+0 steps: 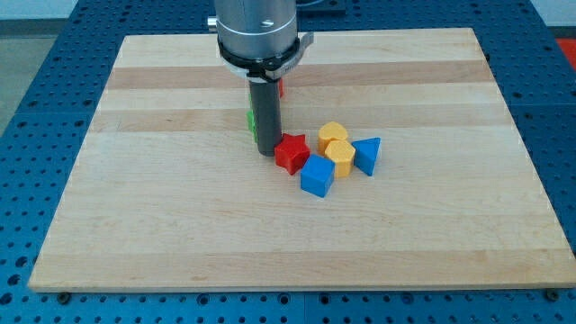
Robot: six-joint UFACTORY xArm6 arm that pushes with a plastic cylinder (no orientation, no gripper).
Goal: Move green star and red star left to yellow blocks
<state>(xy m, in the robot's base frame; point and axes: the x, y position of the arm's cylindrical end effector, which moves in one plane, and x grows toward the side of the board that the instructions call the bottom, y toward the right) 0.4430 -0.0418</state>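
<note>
My tip [267, 151] rests on the board just left of the red star [291, 152], touching or nearly touching it. A green block [251, 122] is mostly hidden behind the rod; only a sliver shows on the rod's left, so its shape cannot be made out. Two yellow blocks sit right of the red star: one at the back [332, 133] and one in front [340, 156]. The red star lies close to the left of the yellow blocks.
A blue cube [317, 176] sits below and right of the red star. A blue triangular block [367, 154] is right of the yellow blocks. A small red piece [280, 88] shows behind the rod. The wooden board [180, 225] has edges all round.
</note>
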